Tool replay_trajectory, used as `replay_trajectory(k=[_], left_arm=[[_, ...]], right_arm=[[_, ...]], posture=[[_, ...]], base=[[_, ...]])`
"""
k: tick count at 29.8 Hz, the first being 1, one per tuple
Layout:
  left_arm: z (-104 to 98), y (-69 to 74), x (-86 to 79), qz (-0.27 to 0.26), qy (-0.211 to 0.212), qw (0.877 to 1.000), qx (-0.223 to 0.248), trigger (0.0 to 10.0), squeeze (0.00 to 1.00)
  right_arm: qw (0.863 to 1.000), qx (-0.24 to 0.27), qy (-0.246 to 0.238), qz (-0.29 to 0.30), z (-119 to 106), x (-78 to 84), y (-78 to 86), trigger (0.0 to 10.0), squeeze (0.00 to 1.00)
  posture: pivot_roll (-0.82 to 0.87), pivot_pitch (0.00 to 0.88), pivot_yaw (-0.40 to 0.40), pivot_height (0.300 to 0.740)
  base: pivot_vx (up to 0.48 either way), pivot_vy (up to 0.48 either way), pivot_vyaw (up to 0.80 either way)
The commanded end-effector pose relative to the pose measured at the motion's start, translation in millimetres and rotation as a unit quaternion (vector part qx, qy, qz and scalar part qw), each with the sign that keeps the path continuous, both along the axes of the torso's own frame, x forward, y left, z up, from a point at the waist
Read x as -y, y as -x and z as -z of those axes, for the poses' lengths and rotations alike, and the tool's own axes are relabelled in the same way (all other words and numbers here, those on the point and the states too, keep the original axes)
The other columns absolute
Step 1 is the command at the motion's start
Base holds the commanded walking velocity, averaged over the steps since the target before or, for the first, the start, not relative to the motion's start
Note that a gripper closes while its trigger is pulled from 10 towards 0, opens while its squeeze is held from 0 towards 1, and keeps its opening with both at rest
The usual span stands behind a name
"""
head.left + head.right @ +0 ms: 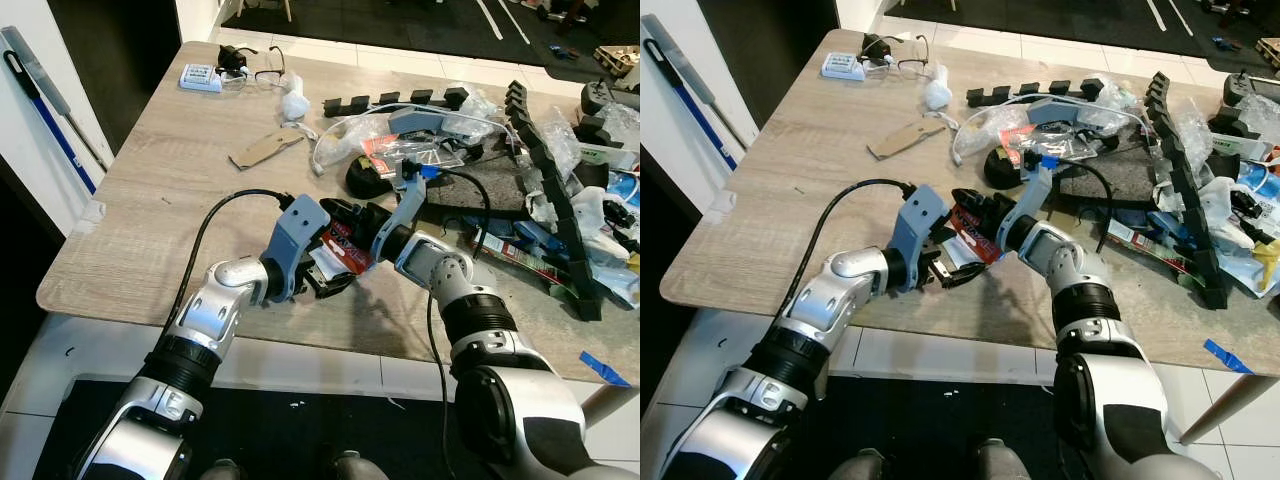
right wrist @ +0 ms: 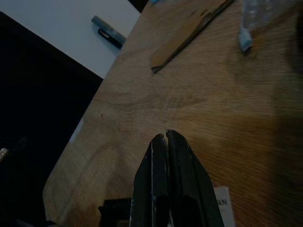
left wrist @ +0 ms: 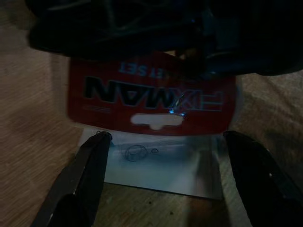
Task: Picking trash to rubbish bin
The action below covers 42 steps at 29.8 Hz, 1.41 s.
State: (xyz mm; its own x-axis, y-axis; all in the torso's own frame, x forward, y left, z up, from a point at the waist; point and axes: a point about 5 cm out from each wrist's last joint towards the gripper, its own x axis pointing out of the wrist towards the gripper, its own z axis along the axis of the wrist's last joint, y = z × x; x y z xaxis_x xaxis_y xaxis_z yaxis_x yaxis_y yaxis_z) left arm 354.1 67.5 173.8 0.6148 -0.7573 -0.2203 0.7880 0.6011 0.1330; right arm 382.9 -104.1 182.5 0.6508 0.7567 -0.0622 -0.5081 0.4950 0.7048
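Red packet (image 3: 151,97) sits between the left gripper's (image 3: 165,165) wide-spread fingers; right gripper (image 2: 165,142) pinches closed on the packet's edge.

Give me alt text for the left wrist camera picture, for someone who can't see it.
Dim close-up: a red and white package card printed FIXMAN lies on the wooden table between the left gripper's two open black fingers. A dark shape hangs over the card's far edge; it is the right gripper, holding the card.

My arms are silver with black ribbed joints. Blue-grey brackets carry the left gripper (image 1: 322,272) and right gripper (image 1: 338,213); black cables loop from both wrists.
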Motion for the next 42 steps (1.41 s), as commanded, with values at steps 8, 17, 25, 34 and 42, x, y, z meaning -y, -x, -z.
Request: replay_trajectory(k=[8, 17, 25, 34, 42], left_arm=[[27.9, -2.1, -22.1, -0.056, -0.030, 0.997, -0.049, 10.0, 0.00], [21.3, -8.6, -43.4, -0.090, -0.029, 0.995, -0.036, 10.0, 0.00], [1.5, -15.5, -68.9, -0.142, 0.002, 0.990, 0.019, 10.0, 0.00], [-50.5, 0.4, -83.9, -0.145, 0.167, 0.968, 0.115, 10.0, 0.00], [-69.8, 34.3, -89.9, -0.085, 0.251, 0.957, 0.122, 10.0, 0.00]], right_arm=[[0.999, 0.010, -0.044, 0.015, -24.1, 14.4, -2.3, 0.0, 0.00], [0.991, 0.070, -0.112, 0.028, -82.2, 32.5, -8.2, 0.0, 0.00], [0.991, 0.113, -0.074, 0.025, -91.4, 34.1, -2.8, 0.0, 0.00], [0.977, 0.206, -0.034, 0.044, -101.1, 32.4, 7.7, 0.0, 0.00], [0.964, 0.247, -0.049, 0.081, -113.3, 39.4, 16.8, 0.0, 0.00]], posture=[[0.00, 0.262, -0.074, 0.740], [0.00, 0.242, -0.075, 0.740], [0.00, 0.229, -0.070, 0.740], [0.01, 0.219, -0.069, 0.740], [0.01, 0.214, -0.078, 0.740]], base=[[0.000, 0.000, 0.00], [0.000, 0.000, 0.00], [0.000, 0.000, 0.00], [0.000, 0.000, 0.00], [0.000, 0.000, 0.00]])
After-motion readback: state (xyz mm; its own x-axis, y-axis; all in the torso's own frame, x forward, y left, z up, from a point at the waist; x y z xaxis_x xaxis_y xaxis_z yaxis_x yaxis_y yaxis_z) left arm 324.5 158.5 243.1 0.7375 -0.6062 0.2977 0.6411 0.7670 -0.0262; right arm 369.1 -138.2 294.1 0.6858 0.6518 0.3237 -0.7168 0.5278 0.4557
